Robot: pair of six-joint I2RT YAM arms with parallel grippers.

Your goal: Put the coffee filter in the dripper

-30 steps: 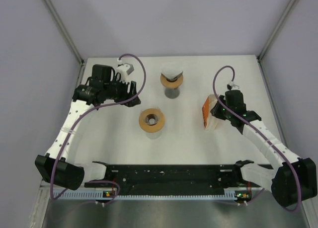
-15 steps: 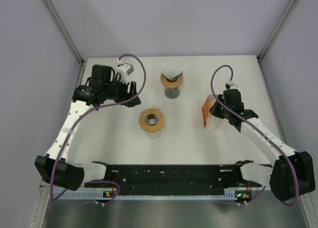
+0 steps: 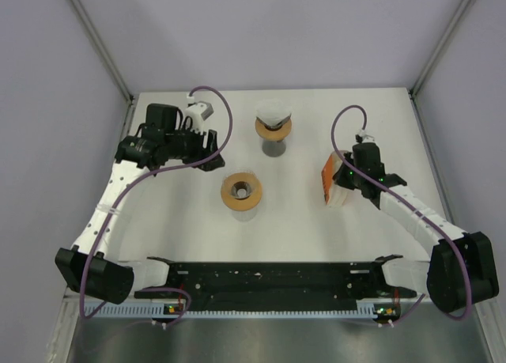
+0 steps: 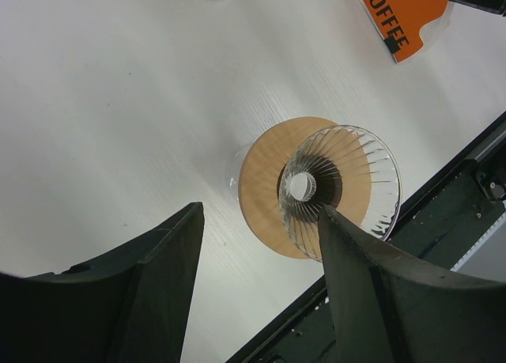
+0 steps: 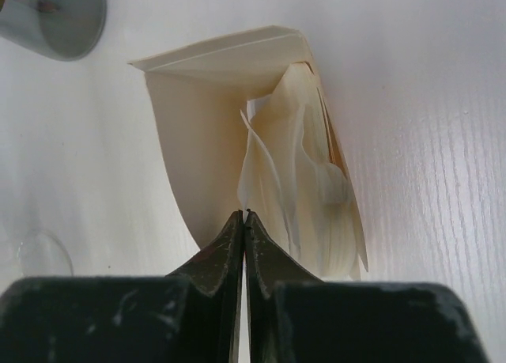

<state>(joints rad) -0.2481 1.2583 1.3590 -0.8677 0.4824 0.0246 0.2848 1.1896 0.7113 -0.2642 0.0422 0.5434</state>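
Note:
The empty glass dripper (image 3: 241,190) with a wooden collar stands mid-table; it also shows in the left wrist view (image 4: 320,185). The orange filter pack (image 3: 333,179) stands upright at the right. In the right wrist view its open mouth (image 5: 198,141) faces me, with white coffee filters (image 5: 296,173) fanned inside. My right gripper (image 5: 245,214) is shut at the pack's mouth, its tips pinching the edge of one filter. My left gripper (image 4: 259,211) is open and empty, held above the table left of the dripper.
A second dripper (image 3: 273,124) with a white filter in it stands on a grey base at the back middle. That grey base shows in the right wrist view (image 5: 51,15). The black rail (image 3: 269,280) runs along the near edge.
My right gripper has edged a little left and farther into the filter pack's mouth. The left arm has not moved.

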